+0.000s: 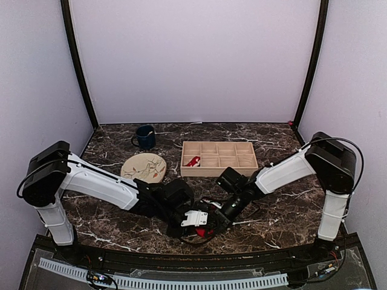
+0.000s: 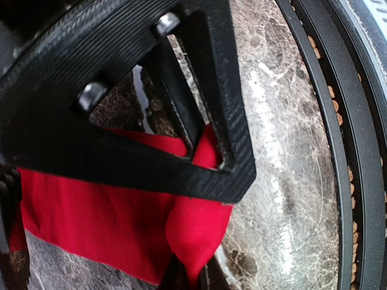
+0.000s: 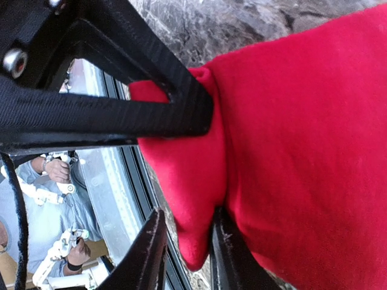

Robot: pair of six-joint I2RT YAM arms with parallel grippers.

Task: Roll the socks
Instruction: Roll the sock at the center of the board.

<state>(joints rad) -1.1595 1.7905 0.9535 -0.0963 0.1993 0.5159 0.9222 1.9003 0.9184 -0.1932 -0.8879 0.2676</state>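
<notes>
Red sock (image 2: 121, 223), soft and limp, on the near-centre desk (image 2: 284, 151); left fingers (image 2: 230, 121) pinch one fold; right fingers (image 3: 227, 254) slightly parted around another; probably best gripped at bunched edges.

We look at a dark marble-patterned surface (image 1: 284, 211), brown-black with white veins. Toward its back left a dark blue mug (image 1: 145, 137) stands upright with its handle turned to the left. Just in front of the mug, and apart from it, lies a beige round plate (image 1: 144, 167) with a leafy pattern. To the right of the plate, near it but not touching, sits a shallow, light wooden tray (image 1: 219, 174) divided into two rows of compartments. Close to the near edge, about midway across, a red sock (image 2: 121, 223) lies spread on the surface, mostly flat, with one end bunched and raised off the marble.
</notes>
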